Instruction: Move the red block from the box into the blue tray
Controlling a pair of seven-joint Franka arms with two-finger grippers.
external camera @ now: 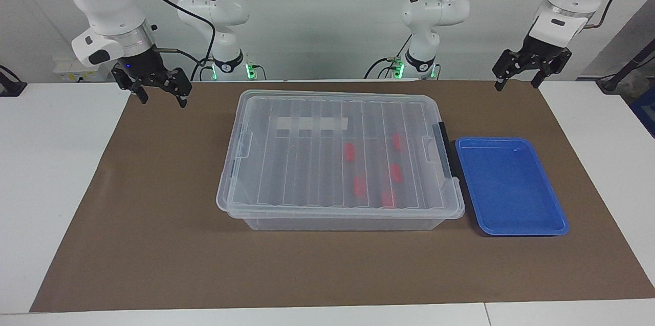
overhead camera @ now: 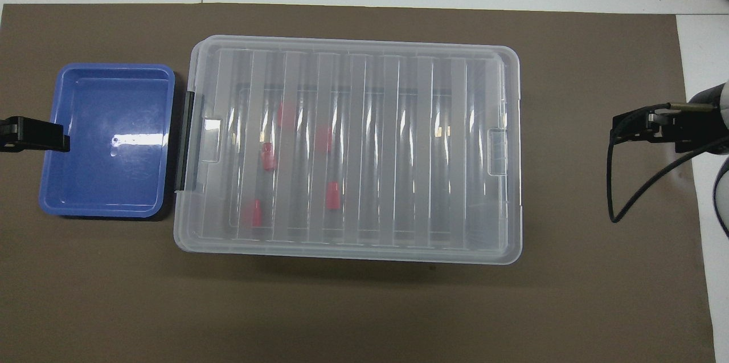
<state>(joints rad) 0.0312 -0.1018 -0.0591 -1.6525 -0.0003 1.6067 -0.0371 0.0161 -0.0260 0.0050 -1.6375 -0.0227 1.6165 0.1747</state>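
Five red blocks lie blurred under the ribbed lid of the clear box, shut on the desk. The blue tray sits just beside the box's black clip. The left tool hangs spread over the mat's edge, near the tray; the overhead view cuts it off. The right tool hangs spread, well apart from the box
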